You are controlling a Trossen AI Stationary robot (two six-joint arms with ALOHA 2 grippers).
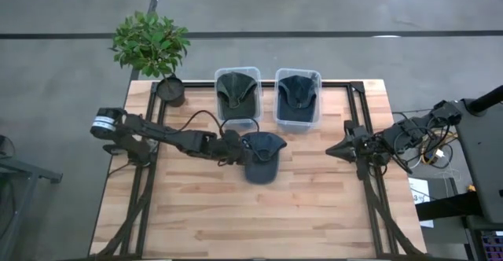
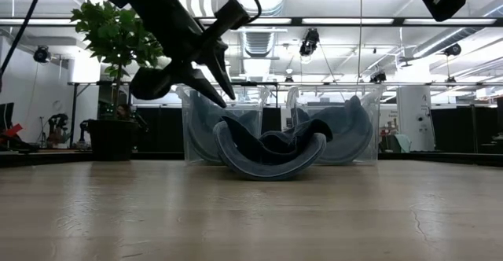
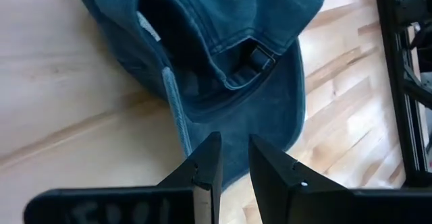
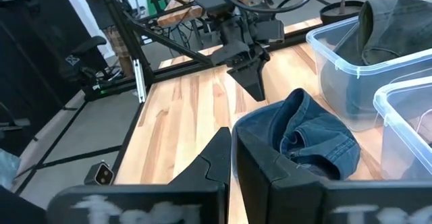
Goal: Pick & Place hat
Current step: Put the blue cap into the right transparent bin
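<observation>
Centrally on the table (image 1: 314,206), the left claw (image 1: 238,148) hovers slightly spread beside the blue hat (image 1: 262,156); the right claw (image 1: 333,149), pressed together, waits at right.

The hat (image 1: 262,156) near the middle of the tabletop (image 1: 314,206) was blue denim-like cloth, matt and washed, with stitched seams. The tabletop was light wood in planks, smooth, with a soft shine. The 2 bins (image 1: 238,96) at the far edge were clear, glossy plastic.
</observation>
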